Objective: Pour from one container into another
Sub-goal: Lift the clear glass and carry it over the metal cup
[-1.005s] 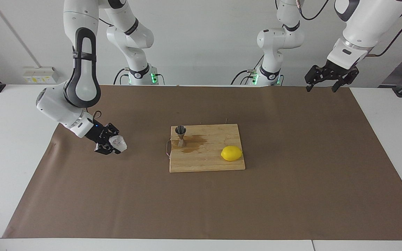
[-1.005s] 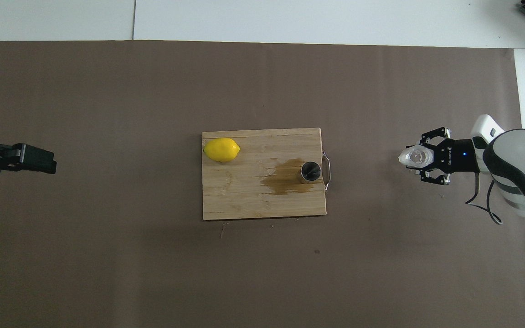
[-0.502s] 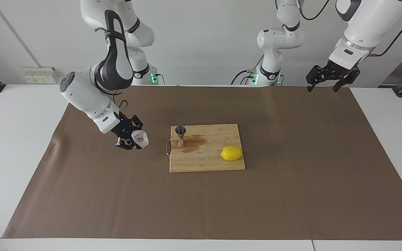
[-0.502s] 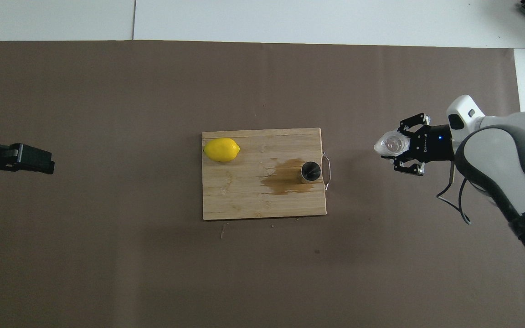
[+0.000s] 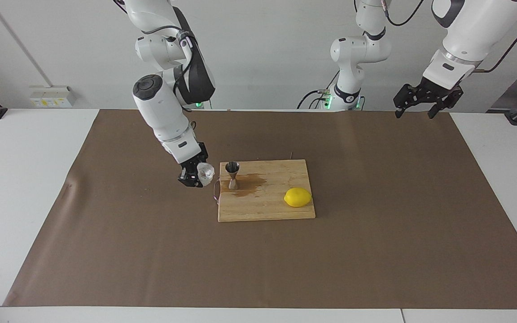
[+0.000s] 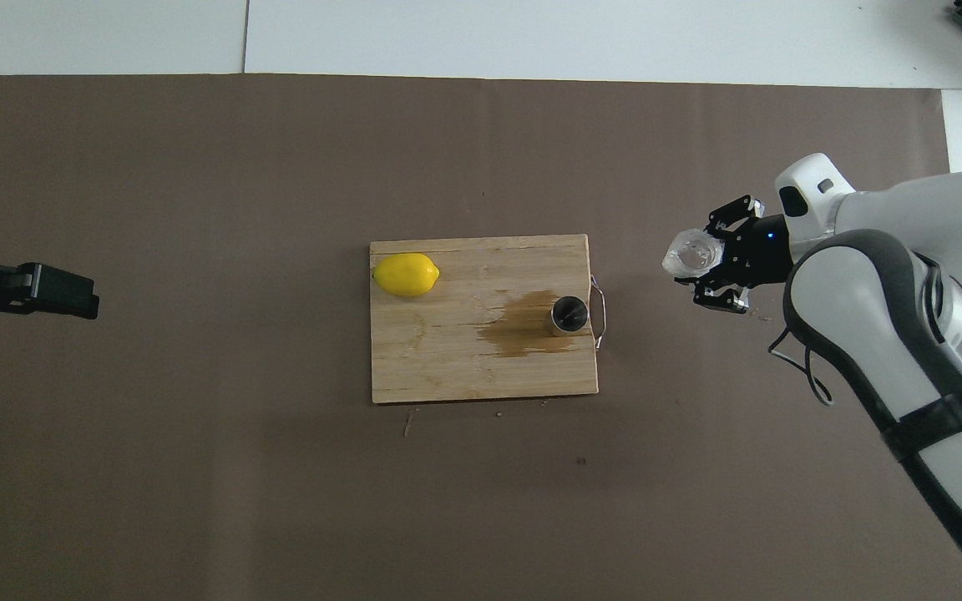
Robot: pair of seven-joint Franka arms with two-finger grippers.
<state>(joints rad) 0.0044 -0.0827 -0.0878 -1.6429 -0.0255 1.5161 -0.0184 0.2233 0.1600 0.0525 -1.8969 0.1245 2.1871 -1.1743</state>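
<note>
My right gripper (image 5: 199, 176) is shut on the clear faceted glass cup (image 5: 205, 172) and holds it in the air over the brown mat, just off the cutting board's handle end. In the overhead view the cup (image 6: 689, 254) sits at the tip of the right gripper (image 6: 705, 269). The silver hourglass jigger (image 5: 232, 175) stands upright on the wooden cutting board (image 5: 267, 206), at the board's end toward the right arm; it also shows in the overhead view (image 6: 569, 315). My left gripper (image 5: 414, 114) waits, open and empty, over the mat's edge at the left arm's end.
A yellow lemon (image 5: 297, 197) lies on the board at its end toward the left arm. A brown wet stain (image 6: 523, 330) spreads on the board beside the jigger. A wire handle (image 6: 600, 313) sticks out of the board. The brown mat (image 5: 375, 251) covers the table.
My right arm has swung in from the right arm's end of the table and carried the glass cup close to the board and the jigger. The left arm has not moved.
</note>
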